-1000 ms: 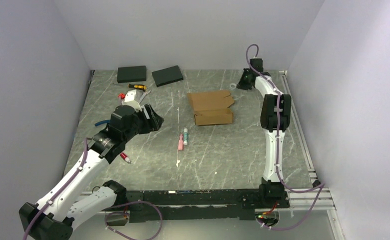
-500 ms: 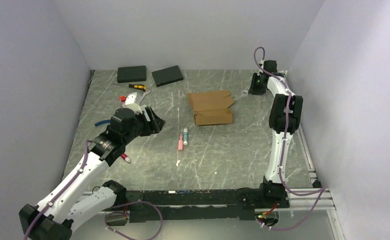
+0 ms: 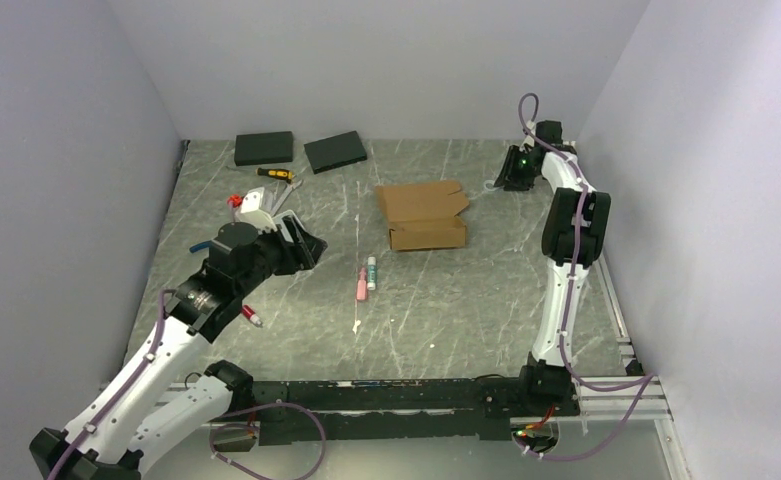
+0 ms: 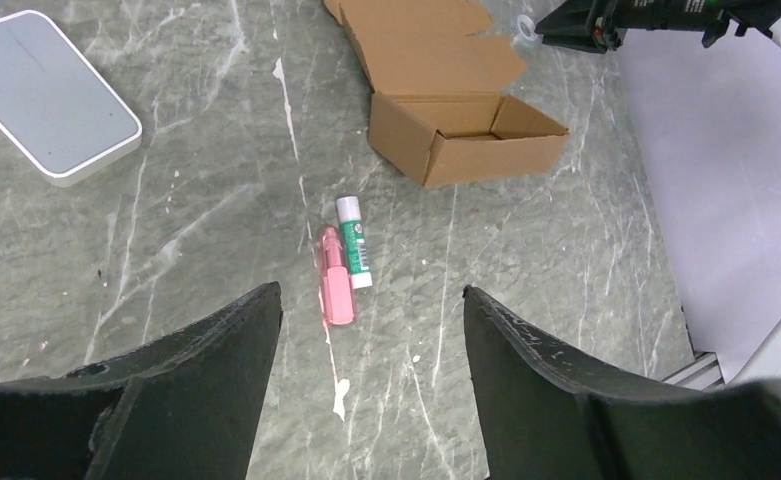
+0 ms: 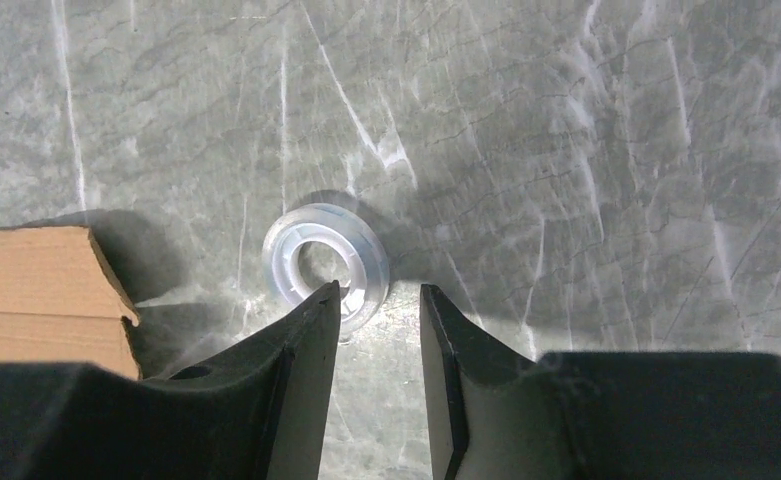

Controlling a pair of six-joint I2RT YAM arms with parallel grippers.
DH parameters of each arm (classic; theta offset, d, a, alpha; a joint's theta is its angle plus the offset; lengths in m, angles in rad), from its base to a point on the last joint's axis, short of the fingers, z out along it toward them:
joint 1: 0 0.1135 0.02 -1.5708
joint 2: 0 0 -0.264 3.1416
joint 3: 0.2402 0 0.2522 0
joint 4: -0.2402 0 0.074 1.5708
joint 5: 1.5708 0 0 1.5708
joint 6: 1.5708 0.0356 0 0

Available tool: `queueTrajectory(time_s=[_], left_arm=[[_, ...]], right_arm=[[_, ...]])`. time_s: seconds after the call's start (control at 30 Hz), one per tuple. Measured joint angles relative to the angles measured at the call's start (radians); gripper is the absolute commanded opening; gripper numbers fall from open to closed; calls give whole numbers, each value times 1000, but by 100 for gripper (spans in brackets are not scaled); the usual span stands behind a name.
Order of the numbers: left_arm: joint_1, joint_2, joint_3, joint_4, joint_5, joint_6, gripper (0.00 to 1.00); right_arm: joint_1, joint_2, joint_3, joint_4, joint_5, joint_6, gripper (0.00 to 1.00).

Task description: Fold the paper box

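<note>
Nearest, the left gripper hovers wide open and empty over the table, just short of a pink marker and a glue stick lying side by side. Mid-table beyond them sits the box. Its walls are raised into a tray, but the lid lies flat behind, so closing and tucking appear left. Farthest, the right gripper is narrowly parted and holds nothing, low over a clear ring beside the lid's corner. Neither of the 2 grippers touches the box.
</note>
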Motion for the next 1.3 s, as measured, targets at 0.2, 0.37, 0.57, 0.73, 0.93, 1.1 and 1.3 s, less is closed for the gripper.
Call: queueTrajectory(time_s=[0.2,0.37,0.57,0.73,0.93,1.1,1.3], left_arm=[[0,0,-16,0,0,0,72],[0,0,-19,-1,0,0,72],[0,-8,-19,-10,0,0,72],[0,-37,-19,-27,0,0,72],[0,-43,-19,-38,0,0,72],[0,-67,-19,-53,0,0,72],[0,-95,-19,-56,0,-3,72]], right_arm=[[23,6,13,-7,51,-35,39],[48,6,15,-6,112,-64,38],[104,5,23,-14,264,-138,34],[153,-12,-18,23,381,-216,22],[164,-34,-60,51,399,-264,1],[141,-58,-91,71,349,-261,0],[94,-142,-206,61,262,-250,0]])
